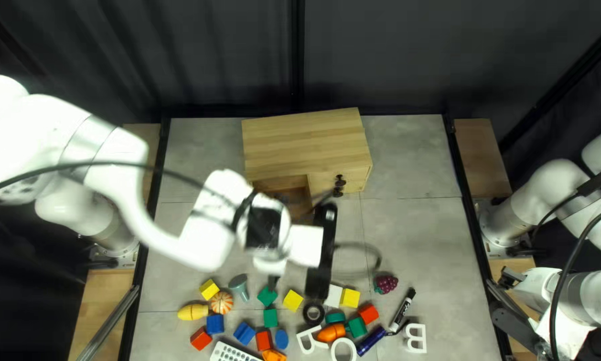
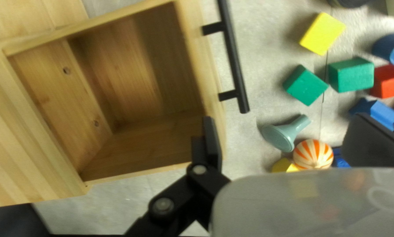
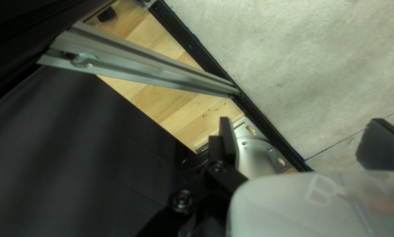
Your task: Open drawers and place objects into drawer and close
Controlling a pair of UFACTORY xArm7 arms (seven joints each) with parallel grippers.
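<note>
The drawer (image 2: 204, 83) is pulled out from the cabinet (image 1: 307, 140), on the side facing the blocks, with the left gripper (image 1: 265, 234) over the area by its front. In the left wrist view that gripper is wide open, nothing held. One finger (image 2: 212, 142) overlaps the drawer's front corner; whether they touch, I cannot tell. The other finger (image 2: 372, 140) is over the toys, beside the striped ball (image 2: 313, 153). The black handle (image 2: 234, 57) lies ahead of the gripper, outside the gap between the fingers, running along the drawer's front. The cone (image 2: 280, 136) shows between the fingers, near the ball, and a green block (image 2: 305, 85) sits farther ahead, near a second green block (image 2: 351, 74) and a yellow block (image 2: 322, 34). The grapes (image 1: 386, 283) and the marker (image 1: 402, 309) lie on the table (image 1: 414, 234), right of the main cluster in the top left view. The right gripper (image 1: 508, 301) is well apart from the drawer, past the table's right edge, its fingers spread with nothing between them.
</note>
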